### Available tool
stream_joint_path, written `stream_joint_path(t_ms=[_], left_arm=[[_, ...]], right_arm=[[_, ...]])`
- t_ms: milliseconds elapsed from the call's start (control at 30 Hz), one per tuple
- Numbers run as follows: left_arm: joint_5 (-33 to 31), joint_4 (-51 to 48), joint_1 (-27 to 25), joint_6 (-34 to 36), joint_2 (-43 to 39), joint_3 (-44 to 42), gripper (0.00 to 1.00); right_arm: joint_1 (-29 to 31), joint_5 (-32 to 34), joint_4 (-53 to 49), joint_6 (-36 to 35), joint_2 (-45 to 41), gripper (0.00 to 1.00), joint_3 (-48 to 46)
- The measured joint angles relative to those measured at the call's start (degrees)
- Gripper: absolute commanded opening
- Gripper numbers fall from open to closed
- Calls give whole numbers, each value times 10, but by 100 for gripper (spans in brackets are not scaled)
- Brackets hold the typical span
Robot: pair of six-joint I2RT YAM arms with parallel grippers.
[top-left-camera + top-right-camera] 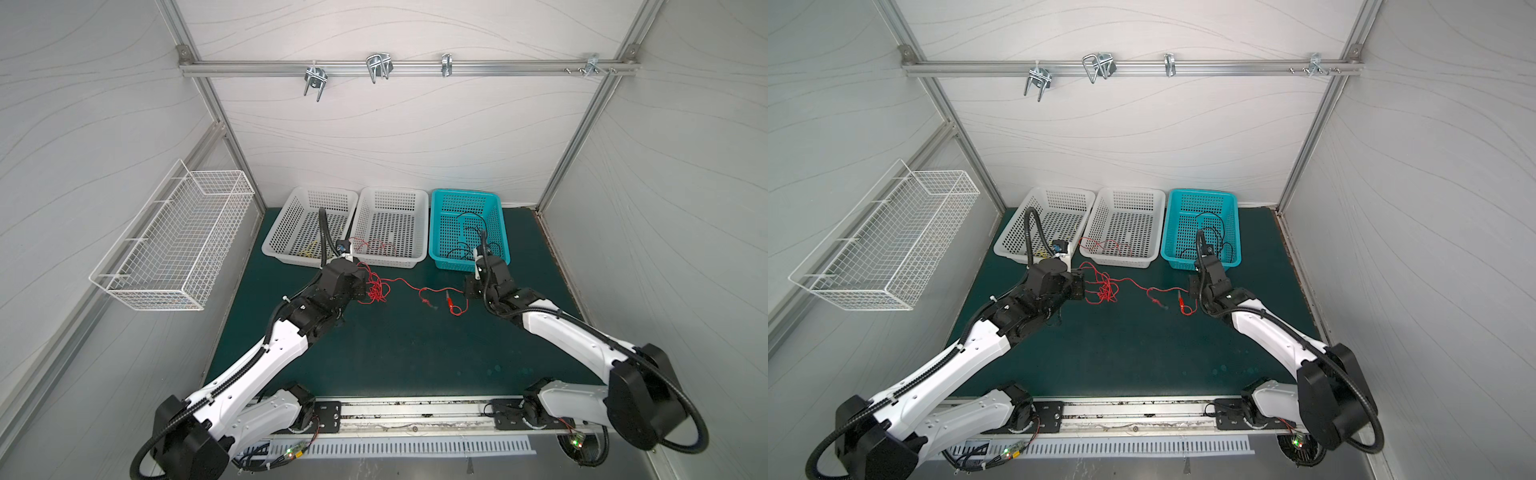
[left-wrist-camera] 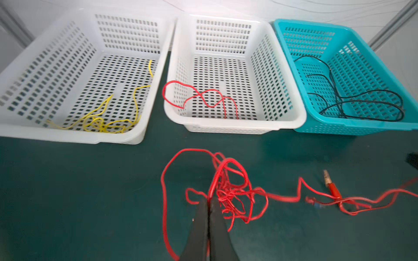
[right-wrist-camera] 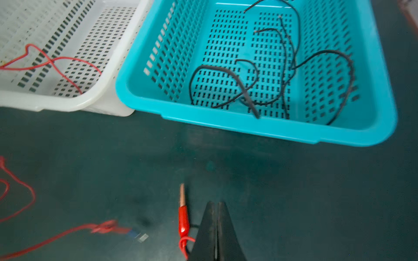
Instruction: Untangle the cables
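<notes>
**Cable sorting, mid-task:** On the dark green bench (image 1: pixel 395 353), my left pincer (image 2: pixel 209 202) is clamped together on a strand of the tangled thin red cable (image 2: pixel 233 192). The cable lies in front of three perforated plastic baskets lined up at 12 o'clock.

My right pincer (image 3: pixel 216 204) is pressed together just beside the cable's red-sleeved plug (image 3: pixel 183 220). A red loop passes at its side, and I cannot tell whether it is pinched.

The left white basket (image 2: pixel 67 137) holds a thin yellow cable (image 2: pixel 99 119). The middle white basket (image 2: pixel 237 125) holds a loose red strand (image 2: pixel 175 81), and the turquoise basket (image 3: pixel 248 126) holds thin black cables (image 3: pixel 328 51). A white wire rack (image 1: pixel 174 237) hangs on the wall at 9 o'clock.

In both top views my left arm's ribbed black hose (image 1: pixel 323 237) arcs across the left white basket. My left wrist covers that basket's near corner and the left pincer itself, and my right wrist overlaps the turquoise basket's near rim.

Whether the strand in the middle basket joins the tangle cannot be made out. A small blue-tipped connector (image 3: pixel 133 233) is smeared by blur.

The red cable's long axis runs from 9 to 3 o'clock, with the knot at my left pincer and the plug at my right. The plug's copper tip points to 12 o'clock, toward the turquoise basket.
</notes>
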Motion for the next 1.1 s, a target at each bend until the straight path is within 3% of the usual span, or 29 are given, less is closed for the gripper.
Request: stream_joint_path(t_ms=[400, 600, 833, 967, 1100], left_arm=[[-61, -67, 28, -6, -81, -4, 0], [-64, -74, 34, -14, -101, -18, 0], [-26, -67, 34, -16, -100, -47, 0], [0, -53, 34, -15, -93, -49, 0], [34, -17, 34, -14, -93, -66, 0]], right_arm=[[-133, 45, -74, 22, -94, 0, -30], [-164, 23, -81, 24, -134, 0, -45], [-147, -116, -38, -2, -188, 0, -75], [-89, -181, -14, -30, -195, 0, -56], [-23, -216, 10, -48, -150, 0, -2]])
